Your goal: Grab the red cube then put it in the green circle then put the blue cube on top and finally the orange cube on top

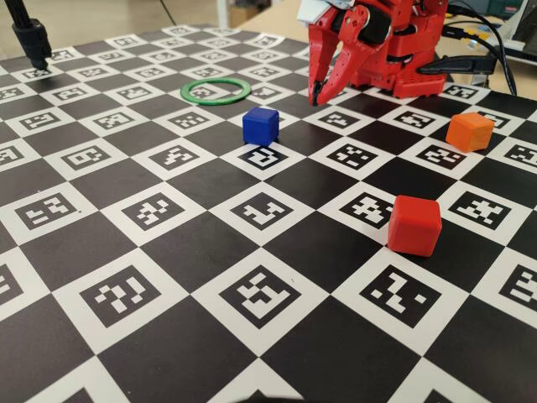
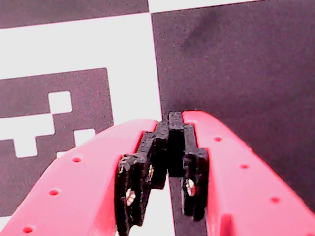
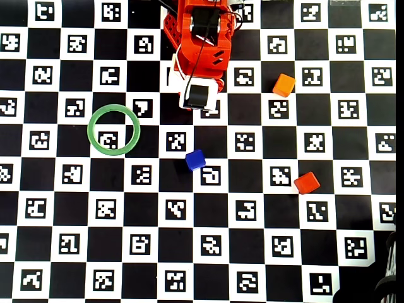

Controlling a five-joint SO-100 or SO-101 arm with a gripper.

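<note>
The red cube (image 1: 414,225) (image 3: 307,183) lies on the checkered marker board, front right in the fixed view. Mid-board stands the blue cube (image 1: 260,126) (image 3: 195,160). Far right is the orange cube (image 1: 469,131) (image 3: 284,84). The green circle (image 1: 216,102) (image 3: 90,130) lies flat at the back left with no cube inside it. My red gripper (image 1: 315,96) (image 2: 172,118) hangs shut and empty just above the board near the arm's base, behind and right of the blue cube and right of the circle. In the wrist view only board pattern shows beyond the closed tips.
The arm's red base (image 1: 403,50) (image 3: 199,25) stands at the board's far edge. Black cables (image 1: 482,59) run off at the back right. A black stand (image 1: 33,38) rises at the back left corner.
</note>
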